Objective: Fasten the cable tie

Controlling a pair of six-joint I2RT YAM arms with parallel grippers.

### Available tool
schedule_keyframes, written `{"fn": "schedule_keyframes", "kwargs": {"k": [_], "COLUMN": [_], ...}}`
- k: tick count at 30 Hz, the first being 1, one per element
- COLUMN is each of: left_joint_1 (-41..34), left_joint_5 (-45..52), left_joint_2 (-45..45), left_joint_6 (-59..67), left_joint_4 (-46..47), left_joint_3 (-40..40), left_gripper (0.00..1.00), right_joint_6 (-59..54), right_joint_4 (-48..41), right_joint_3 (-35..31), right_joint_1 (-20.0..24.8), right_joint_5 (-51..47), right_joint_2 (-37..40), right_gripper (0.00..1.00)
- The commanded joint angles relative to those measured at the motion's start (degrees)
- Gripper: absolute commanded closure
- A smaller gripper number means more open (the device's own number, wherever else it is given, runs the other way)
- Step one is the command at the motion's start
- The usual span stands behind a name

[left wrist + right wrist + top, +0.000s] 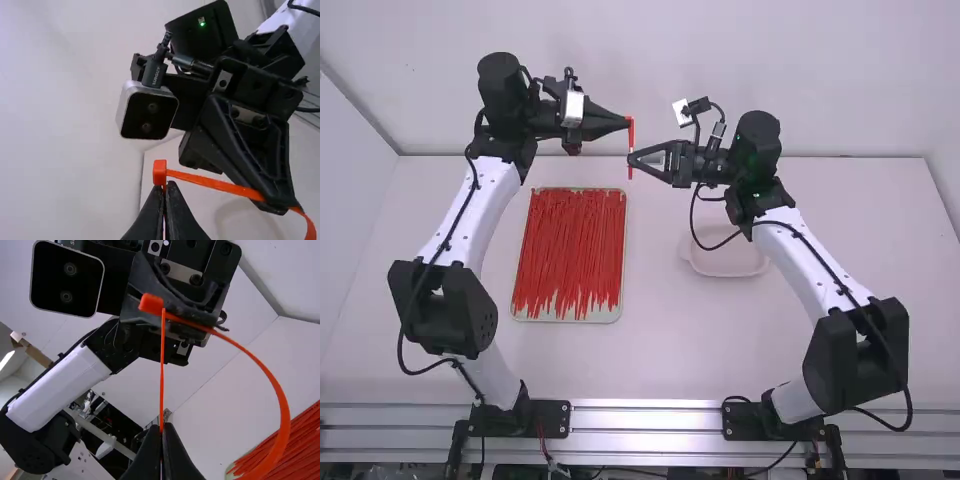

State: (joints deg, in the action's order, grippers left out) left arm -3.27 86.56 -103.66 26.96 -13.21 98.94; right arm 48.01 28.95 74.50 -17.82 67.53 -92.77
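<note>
One red cable tie was held in the air just beyond the far right corner of the tray: the left end effector was clamped shut on it just under its head, the right end effector pinched shut on its strap

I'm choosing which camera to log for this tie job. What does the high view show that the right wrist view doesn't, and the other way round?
The high view adds the white dish, the tray rim and both arms down to their bases. The right wrist view adds the strap of the cable tie bowing out in a wide arc. Both share the spare ties and the cable tie pinched between the left gripper and the right gripper.
</note>
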Motion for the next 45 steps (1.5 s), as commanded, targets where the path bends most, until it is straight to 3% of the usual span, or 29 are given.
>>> {"fn": "schedule_keyframes", "kwargs": {"k": [1, 10, 45], "left_joint_1": [-0.04, -0.85, -1.57], "left_joint_5": [1.51, -3.69, 0.85], "left_joint_2": [0.46, 0.48, 0.46], "left_joint_6": [-0.61, -3.78, -1.88], "left_joint_4": [-0.37, -1.01, -0.39], "left_joint_3": [-0.22, -0.22, -0.76], "left_gripper": [0.98, 0.98, 0.98], "right_joint_6": [0.2, 0.15, 1.7], "right_joint_4": [0.26, 0.26, 0.44], "right_joint_3": [-0.02, -0.02, 0.0], "right_joint_1": [0.2, 0.2, 0.2], "right_joint_5": [-0.09, -0.04, -0.09], "right_joint_2": [0.31, 0.31, 0.28], "right_gripper": [1.0, 1.0, 1.0]}}
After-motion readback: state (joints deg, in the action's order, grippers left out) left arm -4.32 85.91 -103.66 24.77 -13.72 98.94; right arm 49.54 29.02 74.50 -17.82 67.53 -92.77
